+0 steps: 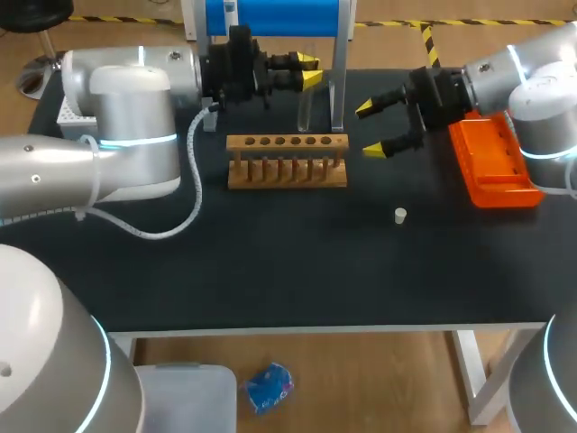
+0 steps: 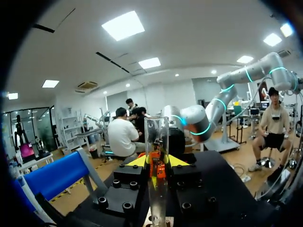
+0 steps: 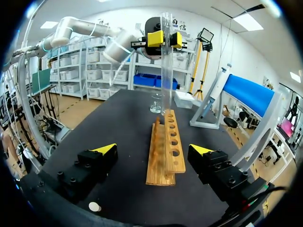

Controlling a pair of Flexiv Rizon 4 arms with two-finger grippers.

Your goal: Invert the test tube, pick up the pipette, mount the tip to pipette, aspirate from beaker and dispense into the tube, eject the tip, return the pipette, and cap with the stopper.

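In the head view our left arm comes in from the left edge, and its gripper (image 1: 309,72) sits in the upper middle of the frame. Its fingers pinch the clear test tube (image 1: 305,108), which stands upright just behind the wooden rack (image 1: 287,162). The left wrist view shows the tube between the yellow tips, one on each side of the glass. The right wrist view has the tube's lower end down at the far end of the rack; we cannot tell whether it sits inside a hole.

Our right arm enters from the upper right of the head view. Its gripper (image 1: 370,128) hangs right of the rack with its fingers spread wide and nothing between them.

The small white stopper (image 1: 400,215) lies alone on the black table (image 1: 297,271), right of centre and below the right gripper. An orange tray (image 1: 500,171) rests at the right edge, partly under the right arm. A blue stand (image 1: 270,18) rises at the top centre. In the right wrist view a small glass beaker (image 3: 156,101) stands just past the rack's far end.
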